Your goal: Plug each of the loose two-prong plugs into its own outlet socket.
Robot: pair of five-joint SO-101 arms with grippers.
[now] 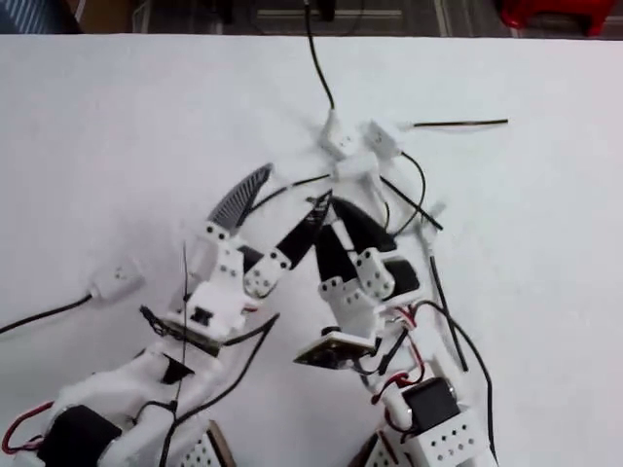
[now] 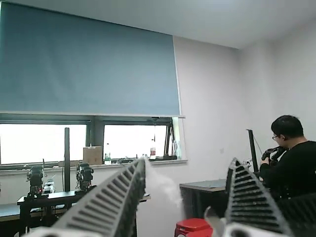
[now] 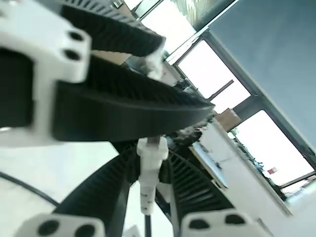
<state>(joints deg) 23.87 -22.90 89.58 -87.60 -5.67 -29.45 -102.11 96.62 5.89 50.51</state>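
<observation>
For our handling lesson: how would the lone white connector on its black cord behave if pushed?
The white connector looks small, so probably light, sliding easily on the table. Its thin cord curves loosely, so likely floppy, not stiff.

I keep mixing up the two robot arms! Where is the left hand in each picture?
High view: the left hand is near the middle of the table, open.
Left wrist view: its own two ribbed fingers are spread wide, close to the camera.
Right wrist view: it is the big black-and-white hand just past the plug.
Landmark: the blue blind shows in both wrist views.
</observation>
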